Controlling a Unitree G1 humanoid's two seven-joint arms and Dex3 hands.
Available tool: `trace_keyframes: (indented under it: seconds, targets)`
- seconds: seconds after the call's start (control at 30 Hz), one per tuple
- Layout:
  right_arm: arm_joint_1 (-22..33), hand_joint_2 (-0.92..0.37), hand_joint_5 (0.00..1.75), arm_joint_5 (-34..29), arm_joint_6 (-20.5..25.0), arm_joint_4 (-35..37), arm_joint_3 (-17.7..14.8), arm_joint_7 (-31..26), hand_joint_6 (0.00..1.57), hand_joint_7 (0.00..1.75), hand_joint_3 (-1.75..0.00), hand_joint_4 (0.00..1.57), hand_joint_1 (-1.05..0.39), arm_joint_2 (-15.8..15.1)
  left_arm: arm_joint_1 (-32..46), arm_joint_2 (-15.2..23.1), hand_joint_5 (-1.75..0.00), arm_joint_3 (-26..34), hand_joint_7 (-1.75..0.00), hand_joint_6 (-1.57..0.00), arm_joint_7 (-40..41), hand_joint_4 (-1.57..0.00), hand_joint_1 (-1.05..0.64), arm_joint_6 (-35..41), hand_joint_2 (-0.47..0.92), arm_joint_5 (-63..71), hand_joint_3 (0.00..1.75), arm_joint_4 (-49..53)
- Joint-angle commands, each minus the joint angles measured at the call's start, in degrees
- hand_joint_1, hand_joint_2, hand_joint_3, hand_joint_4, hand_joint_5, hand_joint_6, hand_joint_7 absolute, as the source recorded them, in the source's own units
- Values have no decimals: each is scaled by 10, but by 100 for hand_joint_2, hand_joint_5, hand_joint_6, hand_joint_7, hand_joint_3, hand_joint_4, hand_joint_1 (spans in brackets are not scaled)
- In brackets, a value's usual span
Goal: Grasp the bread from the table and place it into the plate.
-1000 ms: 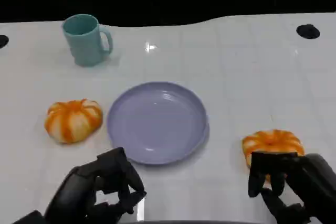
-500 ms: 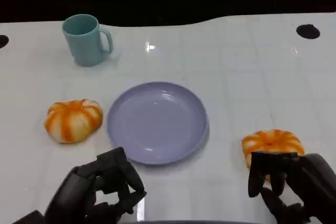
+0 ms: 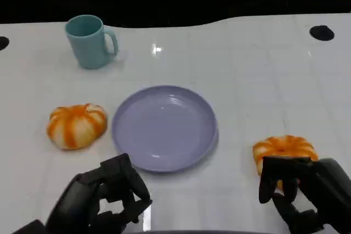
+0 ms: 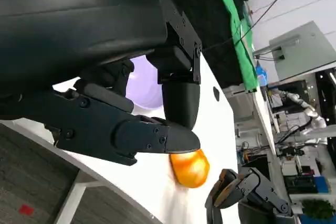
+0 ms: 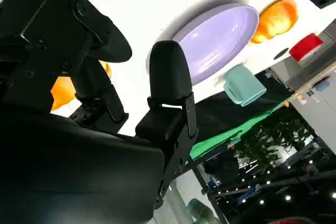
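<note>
While nothing has shifted lately, the right hand [image 3: 299,193] hangs at the near side of the right bread [image 3: 284,150], fingers spread, seemingly not touching; plate [image 3: 164,127] unfilled.

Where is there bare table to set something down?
Bare table stretches behind the plate, right of the mug. Crowded near the front: bread left of the plate, bread at the right hand.
</note>
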Motion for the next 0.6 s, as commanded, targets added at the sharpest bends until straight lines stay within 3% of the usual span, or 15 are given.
trace_keyframes:
  seconds: [0.03, 0.13, 0.27, 0.4, 0.47, 0.6]
  targets:
    - [-1, -25, 151, 13, 22, -27, -14, 3, 77, 110, -132, 79, -1, -6, 2, 8, -175, 7, -157, -60, 2, -68, -51, -5, 92, -1, 32, 2]
    - [2, -27, 130, 3, 47, -54, -18, 6, 81, 86, -118, 79, -4, -9, 2, 8, -175, 8, -157, -60, 2, -69, -51, -5, 92, 0, 32, 3]
    - [9, -36, 110, -29, 105, -113, -23, 36, 75, 56, -96, 65, -15, -27, 2, 8, -175, 9, -157, -60, 1, -69, -51, -10, 92, 0, 32, 7]
    - [18, -70, 63, -70, 181, -188, -29, 101, 63, 16, -31, 44, -33, -56, 4, 8, -175, 9, -157, -60, 0, -69, -51, -3, 92, -2, 32, 3]
    - [22, -79, 50, -87, 218, -225, -31, 137, 55, 6, -13, 31, -40, -69, 5, 7, -175, 9, -157, -59, -1, -69, -51, -2, 92, -4, 32, 2]
    - [26, -80, 41, -120, 265, -278, -34, 177, 42, 0, -2, 11, -49, -84, 4, 6, -175, 8, -157, -59, -1, -68, -51, -8, 92, -3, 32, 6]
